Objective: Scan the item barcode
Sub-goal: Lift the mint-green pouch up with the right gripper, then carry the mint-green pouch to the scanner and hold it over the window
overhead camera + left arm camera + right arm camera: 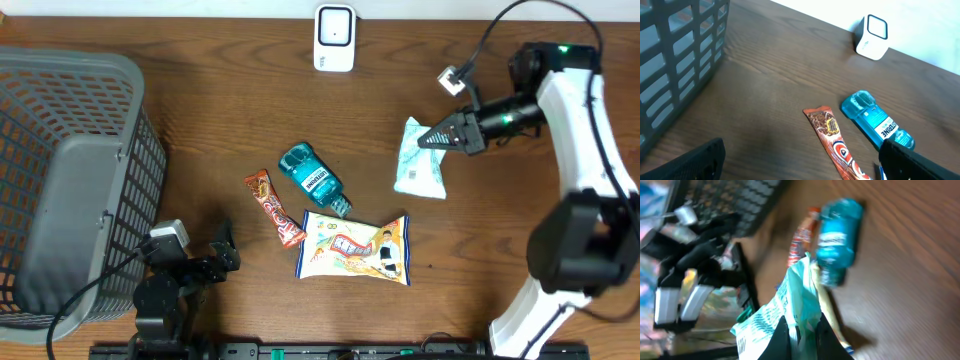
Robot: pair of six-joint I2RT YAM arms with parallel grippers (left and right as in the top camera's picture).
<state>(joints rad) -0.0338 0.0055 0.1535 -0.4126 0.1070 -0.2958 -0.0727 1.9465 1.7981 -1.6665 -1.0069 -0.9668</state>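
Observation:
A white and green packet (420, 165) hangs pinched at its top edge in my right gripper (432, 138), which is shut on it at the right of the table. In the right wrist view the packet (771, 317) sits between the black fingertips of the gripper (802, 336), printed side facing left. The white barcode scanner (334, 38) stands at the far edge, up and left of the packet. My left gripper (195, 262) rests open at the front left, its fingers (700, 160) wide apart over bare wood.
A grey mesh basket (60, 170) fills the left side. At mid-table lie a teal mouthwash bottle (312, 178), a brown snack bar (275, 208) and a colourful chips bag (355, 248). The left wrist view shows the scanner (872, 37) ahead.

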